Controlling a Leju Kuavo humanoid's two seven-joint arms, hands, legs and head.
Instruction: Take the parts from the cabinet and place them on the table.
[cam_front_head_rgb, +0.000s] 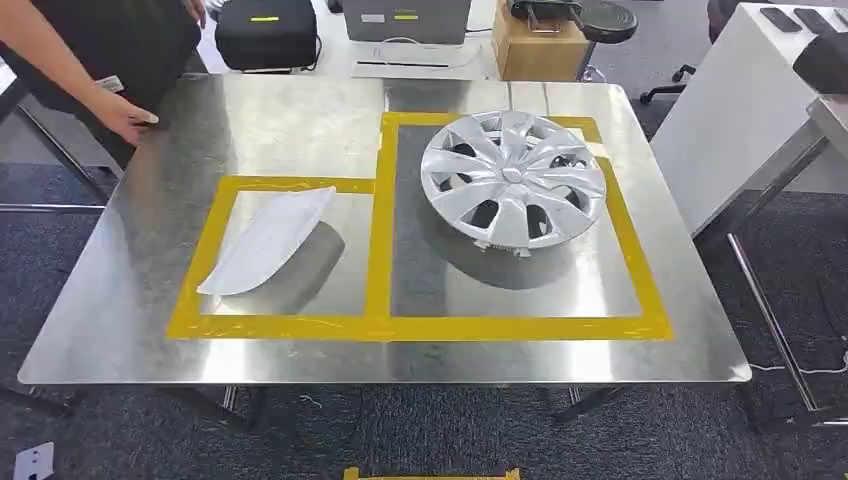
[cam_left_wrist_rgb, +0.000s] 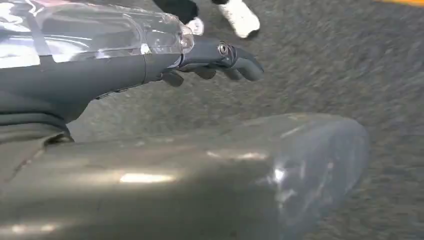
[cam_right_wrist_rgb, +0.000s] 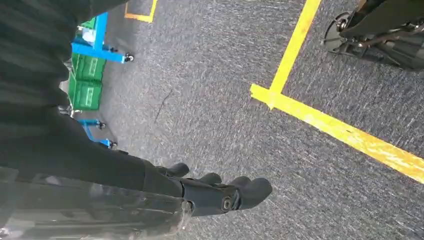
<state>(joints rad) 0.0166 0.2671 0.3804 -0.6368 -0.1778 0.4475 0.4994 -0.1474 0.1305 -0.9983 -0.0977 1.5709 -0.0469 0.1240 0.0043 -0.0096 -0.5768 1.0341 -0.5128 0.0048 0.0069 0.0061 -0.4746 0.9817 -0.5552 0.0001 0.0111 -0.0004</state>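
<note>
Head view: I look down on a shiny metal table (cam_front_head_rgb: 130, 320) marked with two yellow-tape boxes. In the larger box, on my right, a silver hubcap (cam_front_head_rgb: 513, 179) lies flat, face up, with curved spokes and dark gaps between them; its far edge overlaps the tape. In the smaller box on my left lies a white panel (cam_front_head_rgb: 268, 240), a long curved shell with one pointed end, resting inside the tape and casting a soft shadow to its right. The two parts are well apart, with a strip of tape between them.

Both arms hang low, away from the table. In the left wrist view I see the left robot hand (cam_left_wrist_rgb: 215, 62) over grey carpet, fingers loosely curled inward and holding nothing. In the right wrist view the right robot hand (cam_right_wrist_rgb: 220, 192) also hangs over carpet, fingers bent in together, holding nothing. Yellow floor tape (cam_right_wrist_rgb: 320, 120) crosses the carpet beyond it, and blue racks with green bins (cam_right_wrist_rgb: 87, 82) stand further off.

At the table's far left corner a person's hand (cam_front_head_rgb: 130, 115) rests on the edge. Beyond the table are a black case (cam_front_head_rgb: 265, 35) and a cardboard box (cam_front_head_rgb: 535, 45). A white desk (cam_front_head_rgb: 740, 110) stands to the right.
</note>
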